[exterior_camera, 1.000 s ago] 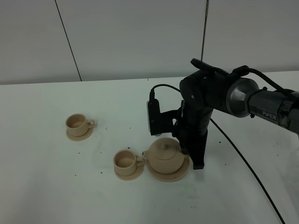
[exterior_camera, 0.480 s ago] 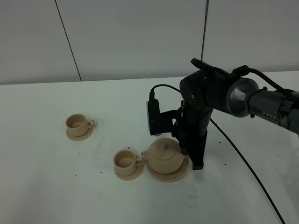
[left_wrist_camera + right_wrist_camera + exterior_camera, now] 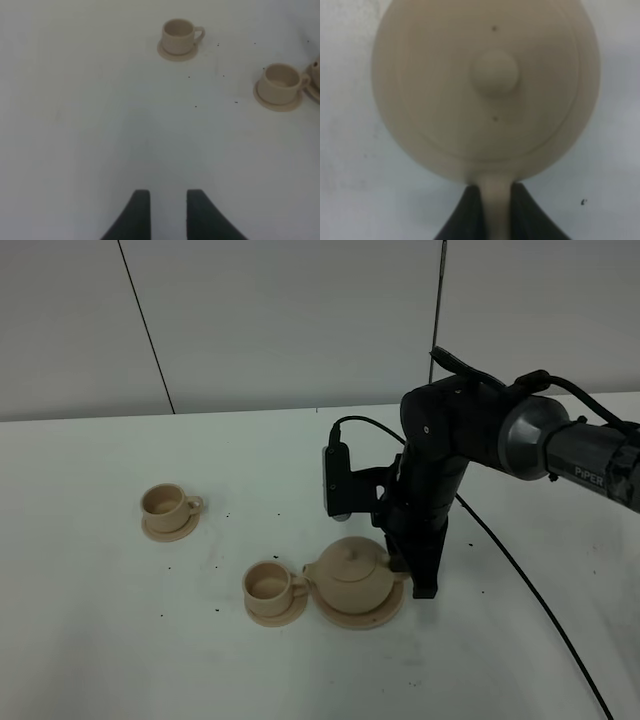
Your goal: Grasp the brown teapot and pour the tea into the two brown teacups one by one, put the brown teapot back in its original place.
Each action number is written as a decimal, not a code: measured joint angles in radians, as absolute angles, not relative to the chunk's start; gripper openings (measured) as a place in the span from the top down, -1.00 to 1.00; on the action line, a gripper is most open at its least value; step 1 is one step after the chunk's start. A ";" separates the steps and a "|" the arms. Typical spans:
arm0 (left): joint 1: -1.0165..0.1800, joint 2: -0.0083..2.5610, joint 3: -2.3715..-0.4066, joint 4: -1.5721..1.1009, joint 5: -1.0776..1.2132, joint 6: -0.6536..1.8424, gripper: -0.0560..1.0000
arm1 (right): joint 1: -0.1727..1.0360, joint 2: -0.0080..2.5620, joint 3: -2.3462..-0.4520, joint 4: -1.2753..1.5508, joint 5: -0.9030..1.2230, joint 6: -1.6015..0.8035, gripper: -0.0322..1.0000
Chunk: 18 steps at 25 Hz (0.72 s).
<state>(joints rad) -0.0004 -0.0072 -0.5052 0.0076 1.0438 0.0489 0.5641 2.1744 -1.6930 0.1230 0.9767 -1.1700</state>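
The brown teapot (image 3: 350, 575) stands on its wide saucer, the original place (image 3: 383, 615), right of the table's middle. My right gripper (image 3: 410, 570) comes down on the pot's right side and is shut on its loop handle (image 3: 496, 200); the wrist view looks straight down on the lid (image 3: 470, 100), with both fingers (image 3: 470, 210) clamping the handle. One teacup (image 3: 268, 583) sits on its saucer just left of the spout, the other teacup (image 3: 163, 503) farther left. My left gripper (image 3: 168, 215) hovers open and empty over bare table, short of both cups (image 3: 177, 34) (image 3: 281, 82).
A black cable (image 3: 520, 580) trails from the right arm across the table toward the front right. Small dark specks (image 3: 215, 565) dot the white tabletop around the cups. A pale wall stands behind the table's far edge.
The right arm's upper links and wrist camera have shifted slightly right and up. The teapot stays in almost the same spot on its saucer, still gripped. The cups have not moved.
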 joint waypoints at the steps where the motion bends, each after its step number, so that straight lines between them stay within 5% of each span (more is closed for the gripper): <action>1: 0.000 -0.007 -0.505 0.008 1.044 0.049 0.43 | 0.564 2.174 -1.693 0.123 0.977 -1.171 0.76; 18: 0.000 -0.007 -0.505 0.008 1.044 0.049 0.43 | 0.560 2.174 -1.693 0.145 0.977 -1.188 0.76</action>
